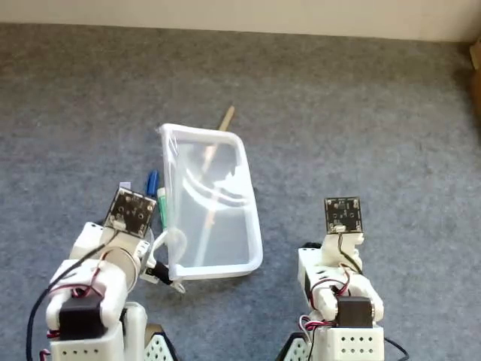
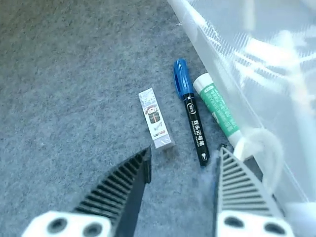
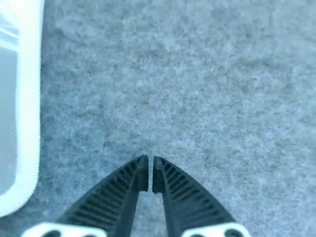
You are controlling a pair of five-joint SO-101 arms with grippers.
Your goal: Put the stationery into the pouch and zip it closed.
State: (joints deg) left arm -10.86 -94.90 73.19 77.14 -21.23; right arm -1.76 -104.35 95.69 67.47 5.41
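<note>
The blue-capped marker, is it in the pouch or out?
Out. The marker lies on the carpet outside the pouch, beside the glue stick.

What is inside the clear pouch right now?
A thin wooden stick shows through the pouch, its tip poking past the far edge; whether it lies inside or underneath cannot be told. The marker, glue stick and eraser lie outside, beside it.

Lighting: bright, even, diffuse.
White glare streaks cross the clear pouch wall; shadows on the grey carpet are faint and soft-edged.
</note>
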